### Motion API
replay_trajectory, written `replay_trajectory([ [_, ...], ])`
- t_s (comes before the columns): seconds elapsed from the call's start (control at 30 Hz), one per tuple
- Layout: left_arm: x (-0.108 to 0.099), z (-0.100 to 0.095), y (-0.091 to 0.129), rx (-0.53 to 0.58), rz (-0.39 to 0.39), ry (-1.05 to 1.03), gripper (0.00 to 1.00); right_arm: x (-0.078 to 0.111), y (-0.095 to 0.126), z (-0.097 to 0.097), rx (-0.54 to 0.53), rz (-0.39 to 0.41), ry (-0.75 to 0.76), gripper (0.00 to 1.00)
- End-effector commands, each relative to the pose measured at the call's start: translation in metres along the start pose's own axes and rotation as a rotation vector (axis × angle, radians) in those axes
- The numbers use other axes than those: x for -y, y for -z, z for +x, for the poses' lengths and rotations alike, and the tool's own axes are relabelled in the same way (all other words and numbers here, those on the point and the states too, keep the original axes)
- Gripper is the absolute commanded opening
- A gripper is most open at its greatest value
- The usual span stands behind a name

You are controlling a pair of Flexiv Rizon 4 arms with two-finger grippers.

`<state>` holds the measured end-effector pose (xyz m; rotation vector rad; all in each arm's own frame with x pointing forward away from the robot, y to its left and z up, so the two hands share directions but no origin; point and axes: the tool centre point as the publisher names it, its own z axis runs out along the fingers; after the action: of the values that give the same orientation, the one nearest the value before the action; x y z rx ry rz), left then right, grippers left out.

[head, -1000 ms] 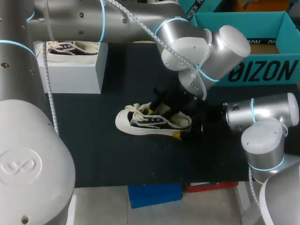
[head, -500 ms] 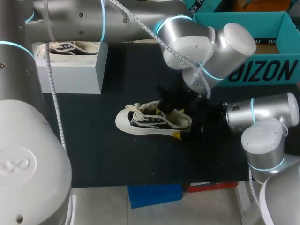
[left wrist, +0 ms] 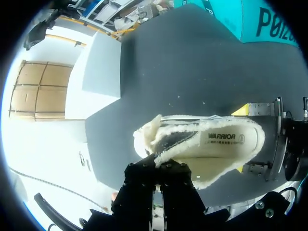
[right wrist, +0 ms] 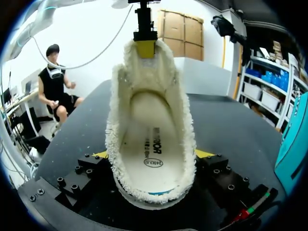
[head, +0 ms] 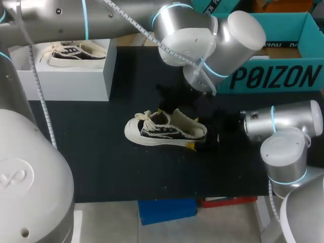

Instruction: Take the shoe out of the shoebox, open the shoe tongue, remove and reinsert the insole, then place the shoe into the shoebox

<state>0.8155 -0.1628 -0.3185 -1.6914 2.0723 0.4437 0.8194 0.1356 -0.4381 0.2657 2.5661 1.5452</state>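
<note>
Nearest the robot, the right gripper (right wrist: 154,155) sat at the heel (head: 200,132) of the shoe (head: 166,130). Its two yellow tips (right wrist: 204,153) pressed against the heel from either side, so it was clamped on the shoe. The right arm (head: 283,126) reached in from beyond the heel end.

The shoe stood on its sole on the dark table (head: 101,162), outside the box, with its toe pointing away from the right gripper. The pale toe cap (head: 132,130) and loose laces (head: 147,117) were at the end opposite the heel. A fleecy lining (right wrist: 115,125) showed all around the shoe's opening, and the insole (left wrist: 222,143) lay flat inside, seated in the shoe.

At the front of that opening, the left gripper (left wrist: 158,164) had its fingers pinched together on the top edge of the tongue (right wrist: 144,72), grasping it. The tongue stood raised, leaving the mouth of the shoe wide. The left arm (head: 202,35) came down to it from above and behind the shoe.

Farther off, well apart from the shoe and beyond its toe end, stood an open white box (head: 76,76) with a second shoe (head: 71,51) resting inside. Farthest, behind the heel end and also well apart from the shoe, stood the teal shoebox (head: 283,76), open at the top.
</note>
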Motion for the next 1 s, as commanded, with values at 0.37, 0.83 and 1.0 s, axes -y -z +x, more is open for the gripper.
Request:
replay_trajectory([
  [0.37,-0.015,-0.056,-0.035,-0.047,-0.054,0.105,1.0,0.001,-0.003,-0.001,0.001,0.003,-0.002,0.0],
  [0.83,-0.022,-0.069,-0.064,-0.006,-0.091,0.161,1.0,0.001,-0.003,-0.001,0.001,0.003,-0.002,0.0],
  [1.0,-0.021,-0.07,-0.074,0.011,-0.098,0.176,1.0,0.001,-0.003,-0.001,0.001,0.003,-0.002,0.0],
])
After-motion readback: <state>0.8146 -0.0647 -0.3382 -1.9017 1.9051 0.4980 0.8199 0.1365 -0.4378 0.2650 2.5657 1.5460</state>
